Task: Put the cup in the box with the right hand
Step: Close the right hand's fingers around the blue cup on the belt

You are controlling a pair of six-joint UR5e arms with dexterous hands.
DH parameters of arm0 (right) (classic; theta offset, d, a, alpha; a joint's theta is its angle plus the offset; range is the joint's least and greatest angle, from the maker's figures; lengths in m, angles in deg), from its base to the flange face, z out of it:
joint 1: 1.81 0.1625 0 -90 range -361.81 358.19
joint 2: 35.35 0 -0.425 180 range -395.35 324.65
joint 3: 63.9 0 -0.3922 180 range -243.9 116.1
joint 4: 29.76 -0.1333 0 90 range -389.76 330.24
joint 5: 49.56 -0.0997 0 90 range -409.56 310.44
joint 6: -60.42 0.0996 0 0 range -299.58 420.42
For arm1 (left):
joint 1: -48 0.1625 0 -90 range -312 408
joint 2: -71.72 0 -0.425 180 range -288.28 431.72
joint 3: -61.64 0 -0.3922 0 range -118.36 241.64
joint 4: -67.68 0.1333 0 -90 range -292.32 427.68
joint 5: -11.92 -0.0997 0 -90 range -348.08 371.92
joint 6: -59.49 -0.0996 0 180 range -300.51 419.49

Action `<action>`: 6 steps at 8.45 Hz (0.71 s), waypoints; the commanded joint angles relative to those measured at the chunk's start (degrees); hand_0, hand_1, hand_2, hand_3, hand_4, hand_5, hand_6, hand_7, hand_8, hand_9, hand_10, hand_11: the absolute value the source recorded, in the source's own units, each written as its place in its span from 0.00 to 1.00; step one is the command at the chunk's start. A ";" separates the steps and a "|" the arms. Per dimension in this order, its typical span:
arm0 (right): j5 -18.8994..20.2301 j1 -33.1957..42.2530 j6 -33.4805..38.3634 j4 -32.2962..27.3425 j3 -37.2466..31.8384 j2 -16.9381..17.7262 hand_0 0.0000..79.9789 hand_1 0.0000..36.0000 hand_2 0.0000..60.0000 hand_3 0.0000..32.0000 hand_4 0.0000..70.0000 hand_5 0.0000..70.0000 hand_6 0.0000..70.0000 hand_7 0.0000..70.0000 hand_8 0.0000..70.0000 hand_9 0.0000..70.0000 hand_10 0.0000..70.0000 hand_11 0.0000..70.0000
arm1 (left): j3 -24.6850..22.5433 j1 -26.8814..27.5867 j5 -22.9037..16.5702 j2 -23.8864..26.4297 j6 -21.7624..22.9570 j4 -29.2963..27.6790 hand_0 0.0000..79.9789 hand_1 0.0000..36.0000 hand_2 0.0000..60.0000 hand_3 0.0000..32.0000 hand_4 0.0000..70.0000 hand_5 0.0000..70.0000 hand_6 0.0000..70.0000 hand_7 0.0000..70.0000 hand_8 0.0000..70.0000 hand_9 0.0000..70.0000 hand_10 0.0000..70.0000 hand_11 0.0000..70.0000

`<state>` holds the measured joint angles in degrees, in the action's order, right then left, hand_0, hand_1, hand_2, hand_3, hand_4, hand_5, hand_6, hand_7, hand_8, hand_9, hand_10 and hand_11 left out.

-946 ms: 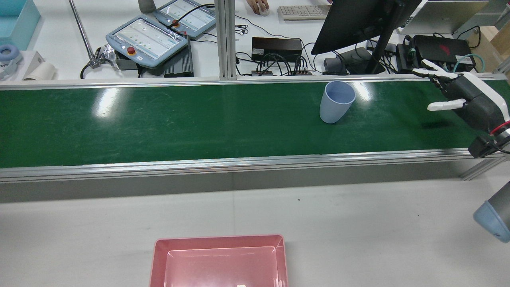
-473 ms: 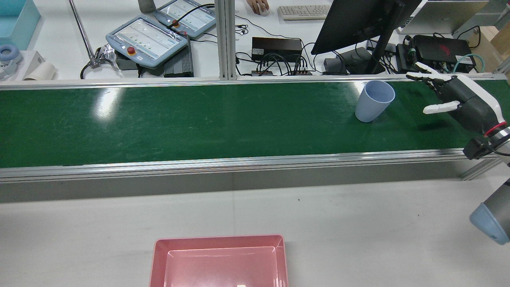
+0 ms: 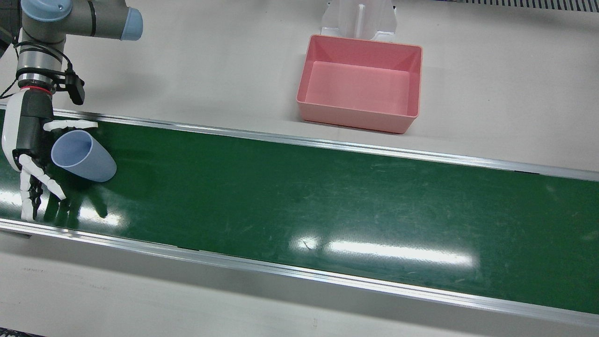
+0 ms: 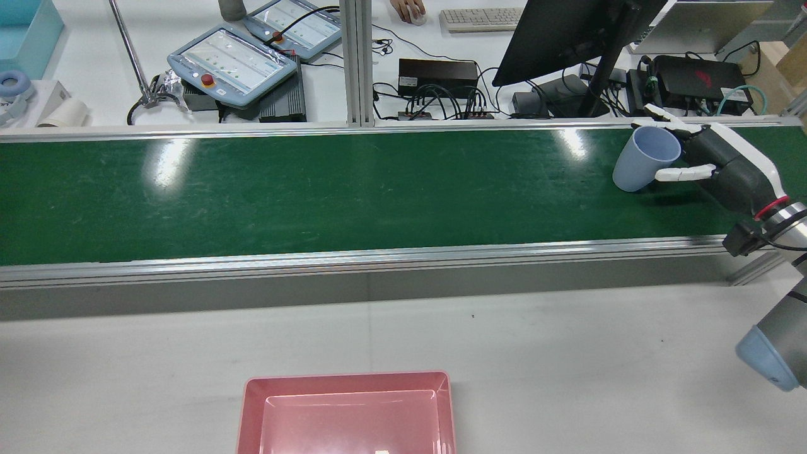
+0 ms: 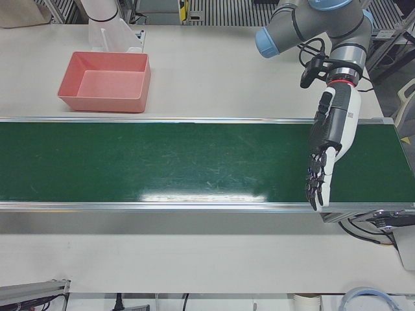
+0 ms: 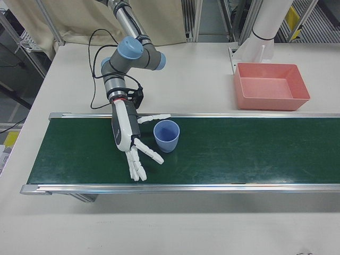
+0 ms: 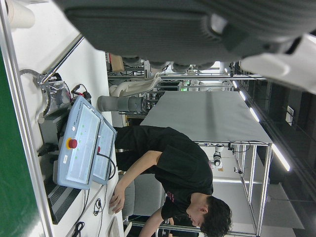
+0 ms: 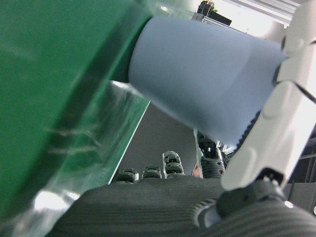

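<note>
I have the blue cup [image 6: 167,135] standing upright on the green belt [image 3: 327,196], right against my right hand [image 6: 129,139], sitting between the thumb and the spread fingers [image 6: 139,162]. The hand is closing around the cup; I cannot tell whether the fingers actually press the cup wall. The right hand view fills with the cup's side [image 8: 207,84] next to the thumb, which the overhead front view shows at a slant from above. The left-front view alone shows my left hand [image 5: 331,146], fingers extended over the far belt end, holding nothing. The pink box [image 3: 361,111] sits on the white table [image 3: 224,61] beside the belt, well apart from the cup, with nothing inside.
</note>
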<state>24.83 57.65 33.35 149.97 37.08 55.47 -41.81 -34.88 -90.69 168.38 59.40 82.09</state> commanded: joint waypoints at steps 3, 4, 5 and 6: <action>-0.66 -0.13 1.49 -0.44 0.18 0.06 0.80 1.00 1.00 0.00 0.45 0.28 0.52 1.00 0.73 1.00 0.51 0.76 | 0.00 0.00 0.04 -0.07 0.00 0.00 0.00 0.00 0.00 0.00 0.00 0.00 0.00 0.00 0.00 0.00 0.00 0.00; -0.66 1.44 3.06 -0.44 0.61 0.06 0.78 1.00 1.00 0.00 0.38 0.29 0.55 1.00 0.78 1.00 0.55 0.82 | 0.09 0.00 -0.04 -0.07 0.00 0.00 0.00 0.00 0.00 0.00 0.00 0.00 0.00 0.00 0.00 0.00 0.00 0.00; -0.66 5.19 4.12 -0.35 4.27 0.76 0.75 1.00 1.00 0.00 0.31 0.28 0.52 1.00 0.72 1.00 0.49 0.75 | 0.00 0.00 -0.04 -0.07 0.00 0.00 0.00 0.00 0.00 0.00 0.00 0.00 0.00 0.00 0.00 0.00 0.00 0.00; -0.48 6.89 4.22 0.08 7.79 1.38 0.76 1.00 1.00 0.00 0.34 0.28 0.51 1.00 0.70 1.00 0.47 0.72 | 0.00 0.00 0.04 0.01 0.00 0.00 0.00 0.00 0.00 0.00 0.00 0.00 0.00 0.00 0.00 0.00 0.00 0.00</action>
<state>24.18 59.88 36.28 149.57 38.78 55.77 -41.78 -34.88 -90.72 168.32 59.40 82.09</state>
